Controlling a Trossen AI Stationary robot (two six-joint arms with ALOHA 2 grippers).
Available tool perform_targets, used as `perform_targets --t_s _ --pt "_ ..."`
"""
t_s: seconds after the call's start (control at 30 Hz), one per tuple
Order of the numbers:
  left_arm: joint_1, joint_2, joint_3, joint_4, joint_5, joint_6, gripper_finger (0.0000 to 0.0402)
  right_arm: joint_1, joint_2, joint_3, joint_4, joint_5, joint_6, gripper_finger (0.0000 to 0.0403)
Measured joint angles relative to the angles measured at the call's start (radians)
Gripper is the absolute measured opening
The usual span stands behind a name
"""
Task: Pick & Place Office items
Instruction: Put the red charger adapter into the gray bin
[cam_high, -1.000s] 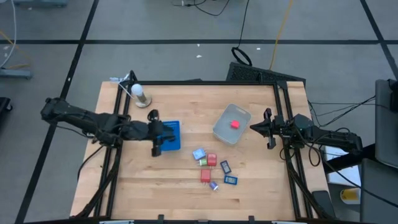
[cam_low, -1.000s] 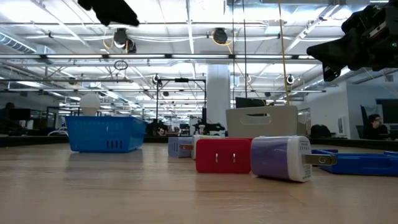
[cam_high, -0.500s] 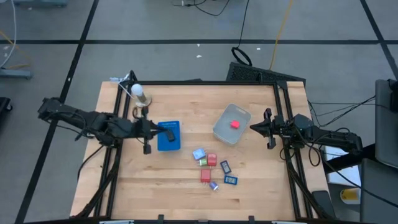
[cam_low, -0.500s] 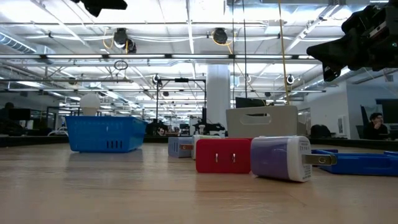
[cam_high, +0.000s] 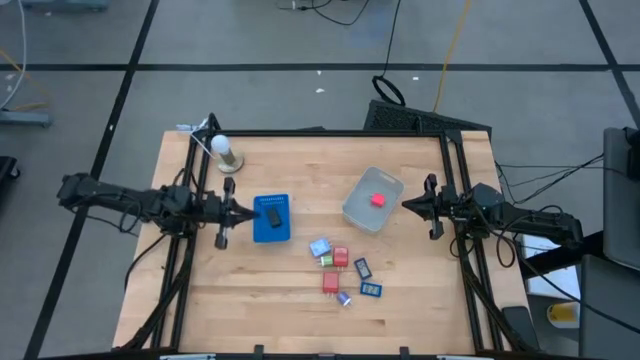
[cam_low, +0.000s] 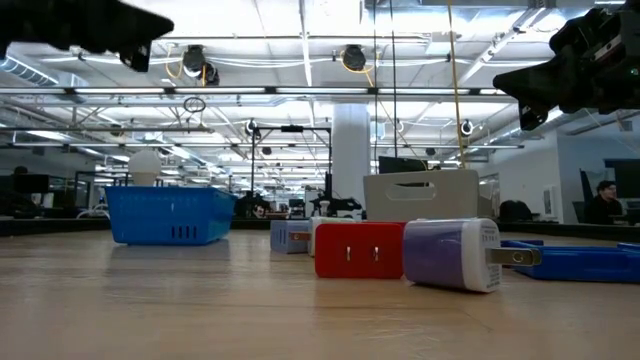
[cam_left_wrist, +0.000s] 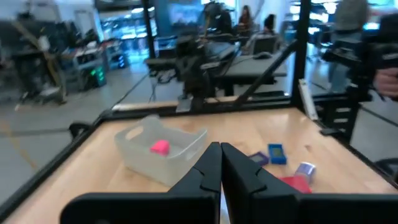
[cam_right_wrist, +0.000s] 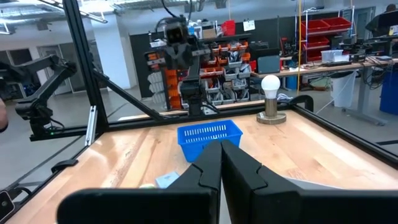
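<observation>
The left gripper (cam_high: 222, 213) has pulled back off the blue basket (cam_high: 271, 218) and now sits just beside its outer edge, near the table's left rail, with its fingers (cam_left_wrist: 211, 168) pressed together and nothing between them. A black piece (cam_high: 274, 214) lies in the basket, so I'd judge one item has just been dropped off and the arm is clear for the next pick.

A second ago that gripper hung right over the basket with its jaws partly apart; half a second ago it was already backing away, and now it is further out still, clamped tight. In the low view its dark bulk has slid from high in the middle toward the far upper corner.

The right gripper (cam_high: 432, 208) has not moved: it waits at the right rail beside the clear tub (cam_high: 356, 207), fingers (cam_right_wrist: 214, 163) closed and empty. A red piece (cam_high: 378, 199) rests inside that tub.

The rest of the items (cam_high: 341, 272), red, blue, green and a purple-white one, lie in a loose cluster on the bare wood between basket and tub, nearer the front edge. None of them has shifted. By my reckoning most of the sorting is not yet done.
</observation>
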Motion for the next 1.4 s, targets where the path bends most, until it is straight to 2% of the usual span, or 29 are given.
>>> perform_targets --t_s 0.3,0.57,0.73,0.93,1.2,1.4 --pt "0.09 -0.053 -0.112 0.07 0.046 -0.055 0.0002 0.0 0.0 0.0 0.0 0.0 0.013 0.0" --pt "0.1 -0.134 -0.124 -0.018 0.05 -0.052 0.0002 0.0 0.001 0.0 -0.002 0.0 0.016 0.0" --pt "0.1 -0.171 -0.127 -0.044 0.012 -0.056 0.0002 0.0 0.001 0.0 -0.018 0.0 0.016 0.0" --pt "0.1 -0.172 -0.162 -0.043 0.005 -0.07 0.0002 0.0 0.001 0.0 -0.023 0.0 0.016 0.0" --pt "0.1 -0.171 -0.238 0.05 0.005 -0.102 0.0004 0.0 0.001 0.0 -0.022 0.004 0.009 0.0" --pt "0.1 -0.17 -0.246 0.051 0.008 -0.094 0.0004 0.0 0.002 0.0 -0.022 0.008 0.009 0.0"
